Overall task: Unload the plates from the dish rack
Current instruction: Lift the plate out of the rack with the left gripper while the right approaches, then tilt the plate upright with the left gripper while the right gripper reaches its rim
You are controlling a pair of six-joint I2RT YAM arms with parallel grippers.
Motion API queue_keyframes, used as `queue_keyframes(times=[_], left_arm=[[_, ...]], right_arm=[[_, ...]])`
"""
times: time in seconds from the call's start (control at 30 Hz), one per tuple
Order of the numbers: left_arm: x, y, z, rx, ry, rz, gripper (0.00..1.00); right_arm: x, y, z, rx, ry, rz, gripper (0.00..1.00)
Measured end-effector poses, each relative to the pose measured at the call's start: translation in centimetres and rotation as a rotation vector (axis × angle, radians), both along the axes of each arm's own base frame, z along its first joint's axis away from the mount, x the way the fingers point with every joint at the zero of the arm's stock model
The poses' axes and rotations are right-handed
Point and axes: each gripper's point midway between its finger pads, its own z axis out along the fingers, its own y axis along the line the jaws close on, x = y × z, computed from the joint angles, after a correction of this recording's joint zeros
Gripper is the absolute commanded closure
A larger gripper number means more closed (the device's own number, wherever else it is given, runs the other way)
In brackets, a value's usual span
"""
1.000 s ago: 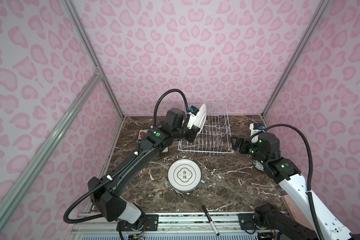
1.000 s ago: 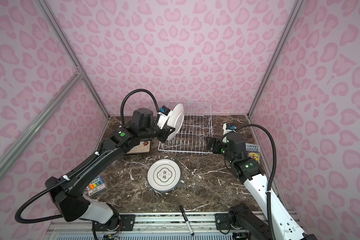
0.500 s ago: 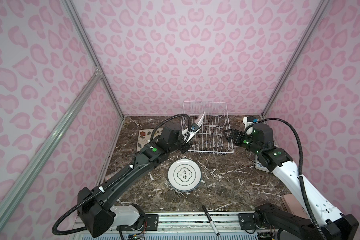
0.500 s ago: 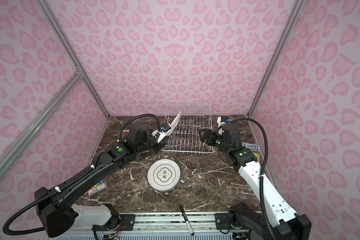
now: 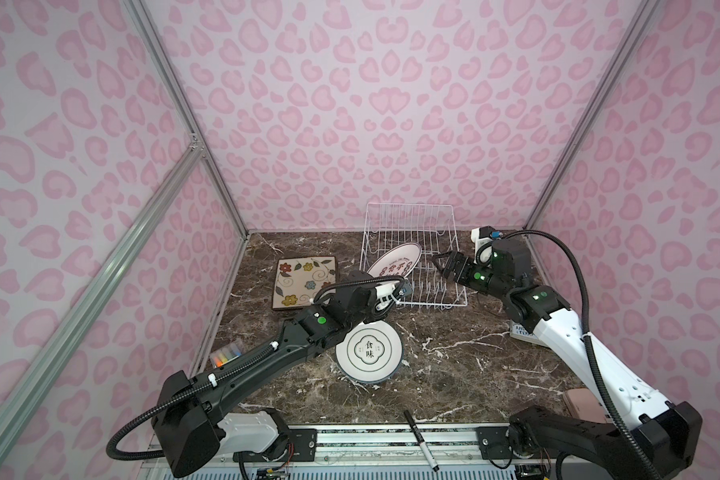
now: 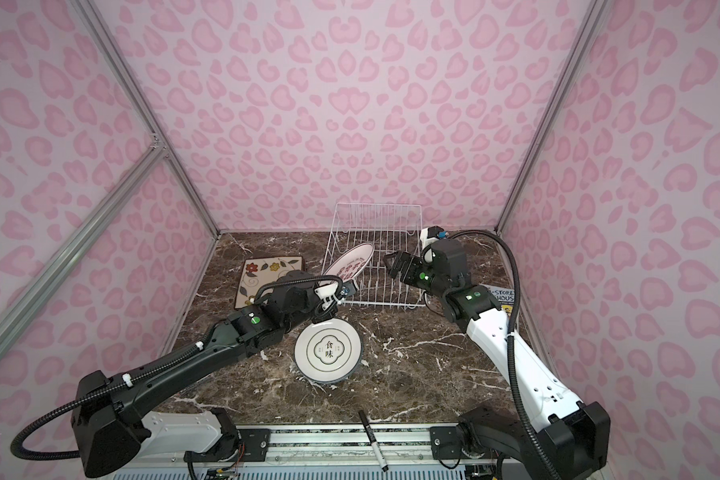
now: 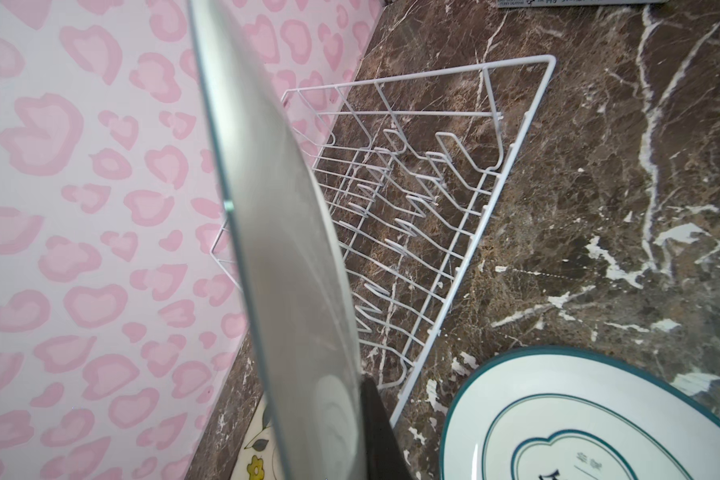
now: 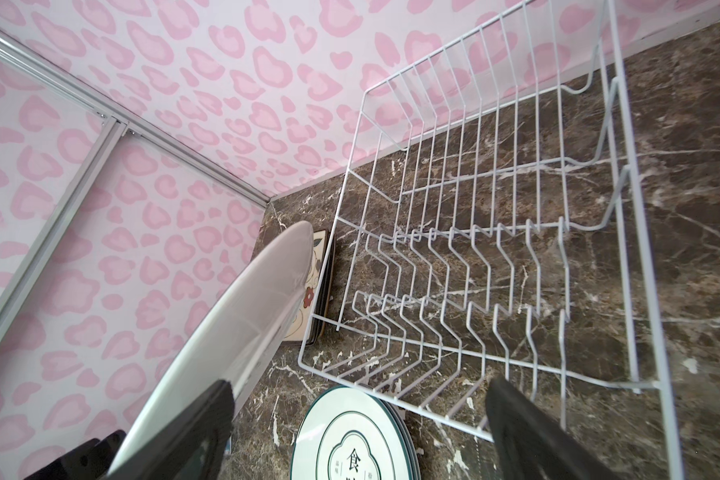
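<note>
Where the left gripper [image 5: 393,289] sat, near the centre in both top views: we saw it pinched tight on the lower rim of the red-lettered plate [image 5: 395,264].
Red-lettered plate: tilted, face toward the camera head, over the left edge of the dish rack [image 5: 408,224]; in the left wrist view its pale underside ran up the frame beside the wires.
Dish rack: upper centre, against the back wall; we saw no other plate among its tines.
Right gripper [image 5: 447,266]: jaws wide and holding nothing, over the rack's right side.
Step in hand: we judged it to be lowering the plate into the dish rack.
Doing it well: we would clear the wire rim first and bring the plate upright. We would then lower it into a slot between the tines and let go only once it rested there.
Risk: we thought a rim pinch on a glazed edge could slip if swung fast.
Materials: glossy glazed ceramic, round and shallow; thin white coated wire with bent tines; a dark brown marble-look counter veined white; a square plate [image 5: 304,282] with a cream flowered face, lying flat left of the rack.
</note>
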Motion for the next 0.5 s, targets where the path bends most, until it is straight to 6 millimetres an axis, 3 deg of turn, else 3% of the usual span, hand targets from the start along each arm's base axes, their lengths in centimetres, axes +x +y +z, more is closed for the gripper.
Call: queue_keyframes(times=[0.33, 0.5], left_arm=[[1.0, -0.3, -1.2, 0.120, -0.089, 0.016, 0.96], [1.4, -0.3, -2.2, 0.162, -0.089, 0.026, 0.96]], right_arm=[[-0.1, 1.9, -1.3, 0.009, 0.051, 0.043, 0.09], [-0.4, 2.2, -1.0, 0.017, 0.044, 0.048, 0.11]])
